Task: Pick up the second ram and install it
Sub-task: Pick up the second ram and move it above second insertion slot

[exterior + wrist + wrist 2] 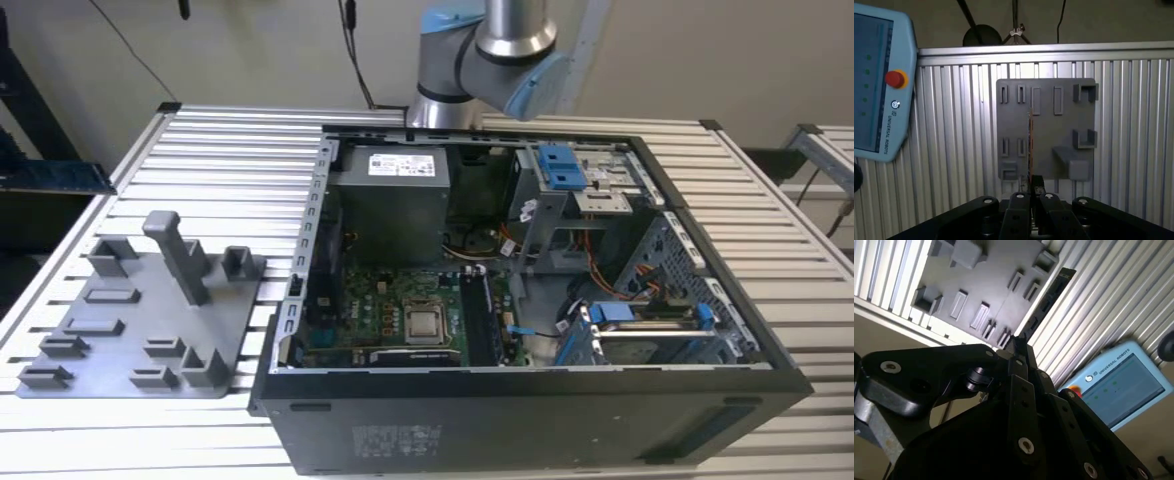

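In both wrist views my gripper (1030, 192) (1016, 347) is shut on the middle part of the second ram (1030, 145) (1046, 300), a slim dark memory stick. In the first wrist view the stick shows edge-on, jutting straight out from the fingertips. It hangs above the grey plastic tray (1054, 130) (989, 270) without touching it. The exterior view has the arm's joints (487, 50) behind the open computer case (534, 420), with the motherboard (387, 320) exposed inside.
A teach pendant (876, 85) (1119, 382) lies on the slatted aluminium table (1134, 125) beside the tray. In the exterior view the tray (147, 320) with upright posts sits at the case's left. Inside the case are a power supply (390, 200), blue drive-bay clips (561, 165) and cables.
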